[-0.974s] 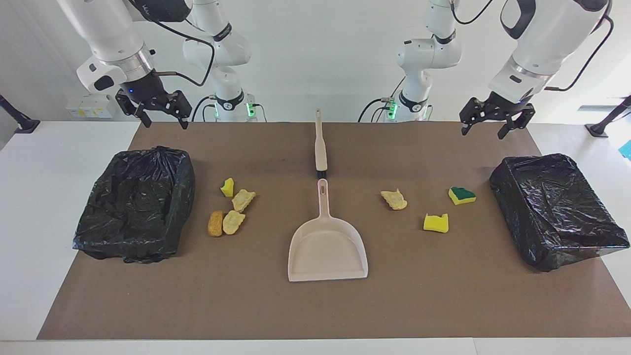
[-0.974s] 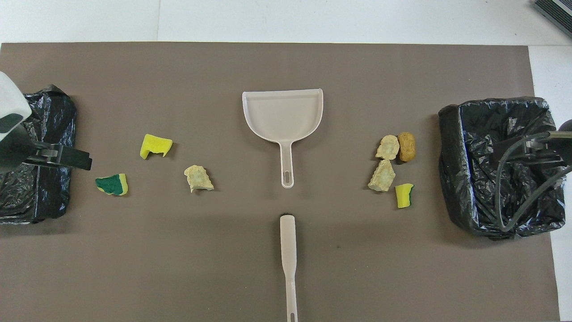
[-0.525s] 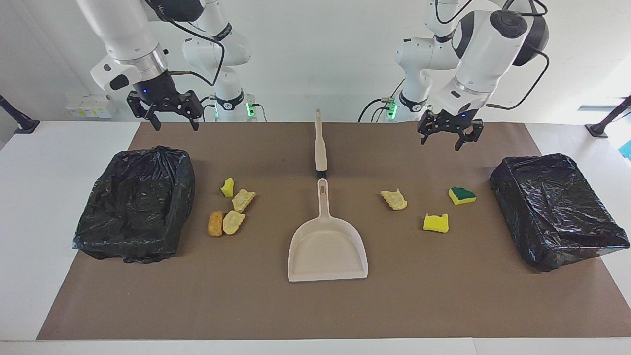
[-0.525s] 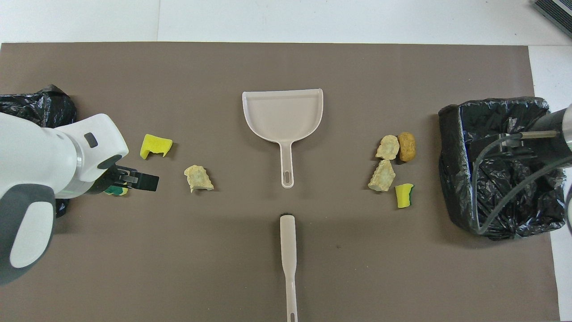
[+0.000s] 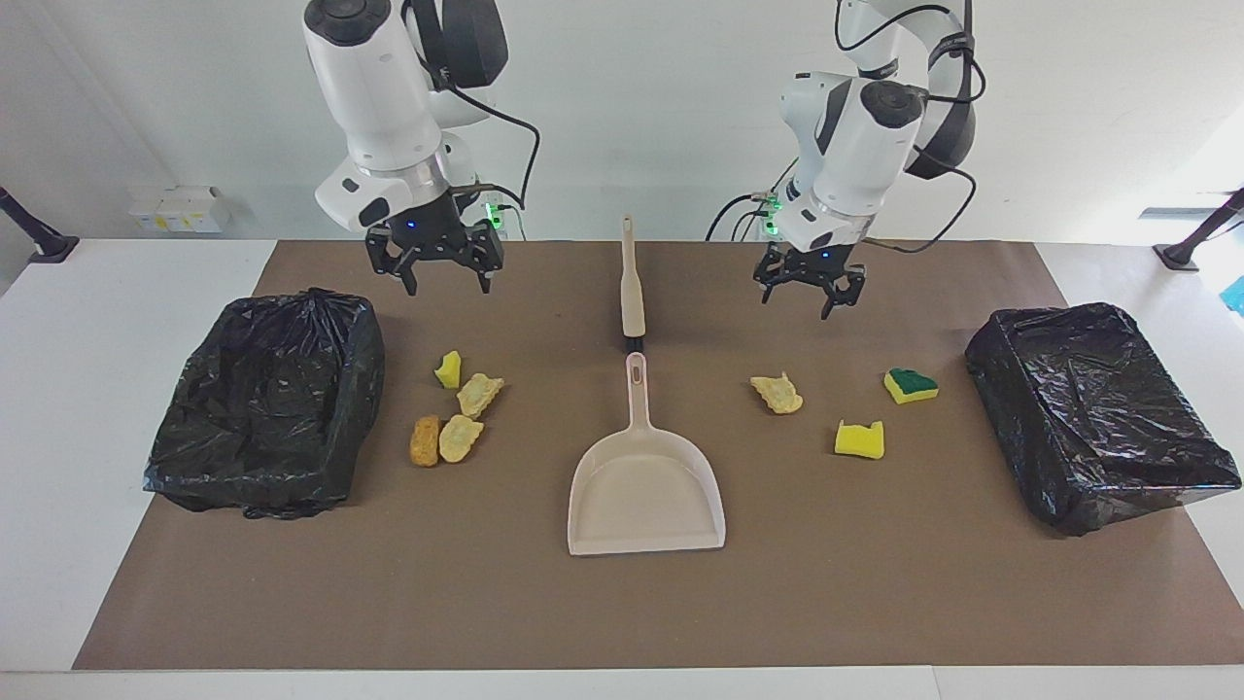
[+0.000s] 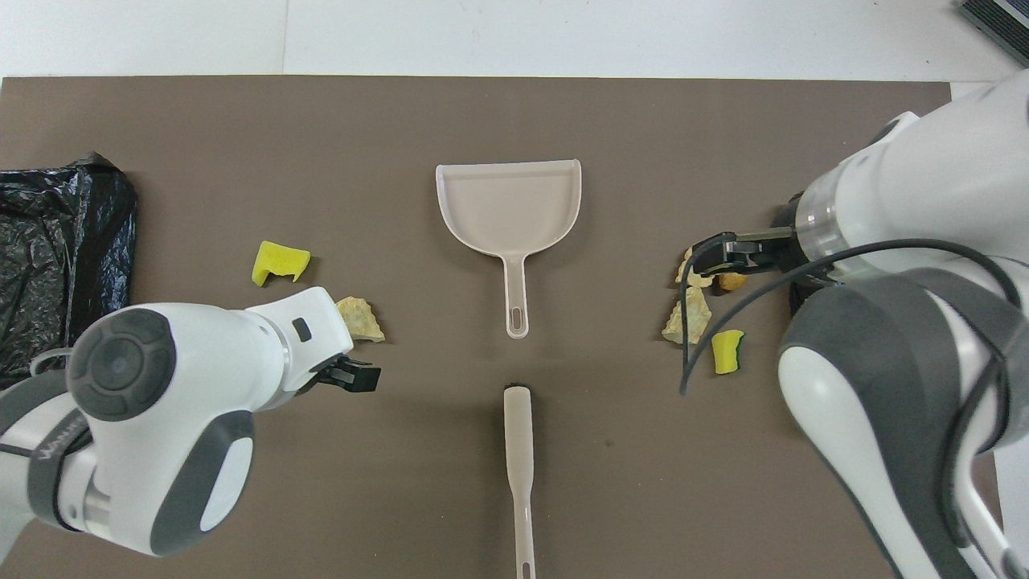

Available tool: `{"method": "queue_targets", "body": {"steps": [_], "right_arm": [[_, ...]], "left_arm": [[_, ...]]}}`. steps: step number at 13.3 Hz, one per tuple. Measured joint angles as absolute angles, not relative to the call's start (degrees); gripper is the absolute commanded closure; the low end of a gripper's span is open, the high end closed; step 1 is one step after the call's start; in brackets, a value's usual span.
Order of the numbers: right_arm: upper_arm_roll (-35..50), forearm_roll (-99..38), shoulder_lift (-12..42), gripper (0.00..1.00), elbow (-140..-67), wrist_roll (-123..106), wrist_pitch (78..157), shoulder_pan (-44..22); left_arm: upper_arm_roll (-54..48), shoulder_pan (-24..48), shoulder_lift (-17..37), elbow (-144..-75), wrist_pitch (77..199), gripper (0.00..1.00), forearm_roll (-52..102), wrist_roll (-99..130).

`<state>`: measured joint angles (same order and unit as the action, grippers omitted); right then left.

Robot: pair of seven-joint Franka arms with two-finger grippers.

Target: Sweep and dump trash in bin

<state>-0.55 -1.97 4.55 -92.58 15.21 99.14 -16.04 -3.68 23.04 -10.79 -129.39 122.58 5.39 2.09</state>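
Observation:
Several trash scraps lie on the brown mat. A yellow sponge piece (image 5: 447, 369), two tan chunks (image 5: 479, 394) and an orange-brown chunk (image 5: 425, 440) cluster beside the right arm's end bin (image 5: 267, 399). A tan chunk (image 5: 777, 393), a yellow sponge (image 5: 860, 439) and a green-topped sponge (image 5: 911, 385) lie toward the left arm's end bin (image 5: 1098, 413). My right gripper (image 5: 442, 277) hangs open and empty in the air over the mat by that cluster. My left gripper (image 5: 809, 297) hangs open and empty over the mat by the single tan chunk (image 6: 362, 318).
A beige dustpan (image 5: 646, 496) lies mid-mat, its handle toward the robots. A beige hand brush (image 5: 632, 282) lies in line with it, nearer the robots. In the overhead view the left arm hides the green-topped sponge and the right arm hides its bin.
Both grippers have swung inward from over the bins toward the middle of the mat and come lower. The scraps, dustpan and brush have not moved.

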Motion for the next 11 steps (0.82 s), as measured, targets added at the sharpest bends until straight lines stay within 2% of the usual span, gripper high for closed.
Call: {"method": "queue_targets", "body": {"steps": [6, 11], "right_arm": [[-0.5, -2.8, 16.6, 0.00, -92.8, 30.1, 111.3, -25.8], [-0.4, -3.4, 24.2, 0.00, -92.4, 37.3, 116.7, -33.5]], "left_arm": [[-3.8, 38.4, -10.6, -139.1, 135.9, 0.00, 5.5, 18.0], [-3.9, 50.5, -9.3, -139.9, 137.9, 0.00, 5.5, 30.3]]}}
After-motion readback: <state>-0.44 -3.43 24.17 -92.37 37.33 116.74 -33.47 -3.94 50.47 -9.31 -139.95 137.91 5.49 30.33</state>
